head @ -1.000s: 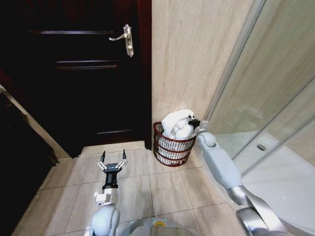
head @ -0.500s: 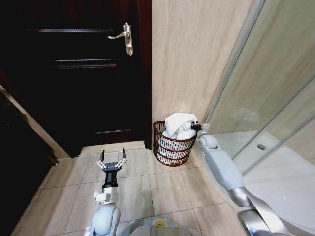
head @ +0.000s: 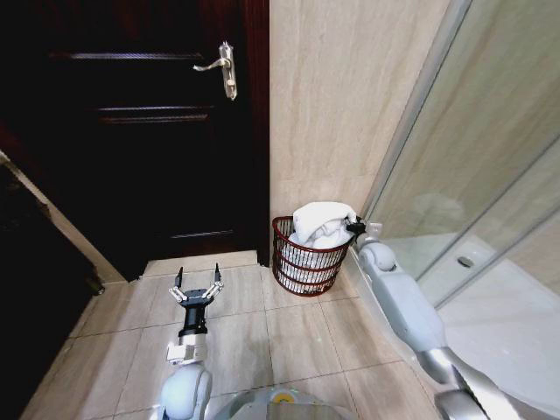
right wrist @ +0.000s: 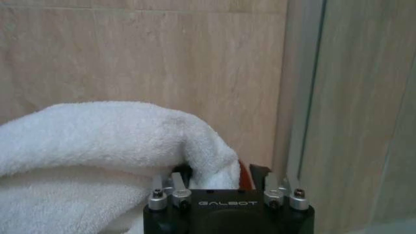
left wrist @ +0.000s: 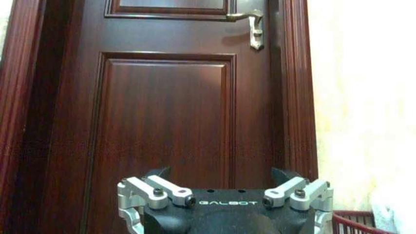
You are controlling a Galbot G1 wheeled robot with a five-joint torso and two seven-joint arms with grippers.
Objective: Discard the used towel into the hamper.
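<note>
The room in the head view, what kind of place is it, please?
Most likely a bathroom: a glass shower screen stands on the right, the walls and floor are tiled, and a white towel lies heaped in a wire hamper beside a dark wooden door.

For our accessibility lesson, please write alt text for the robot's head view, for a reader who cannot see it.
A white fluffy towel sits heaped in a dark reddish-brown wire hamper on the tiled floor, against a beige wall beside a dark wooden door. The right gripper is at the hamper's rim beside the towel; the left gripper hovers open above the floor tiles.
</note>
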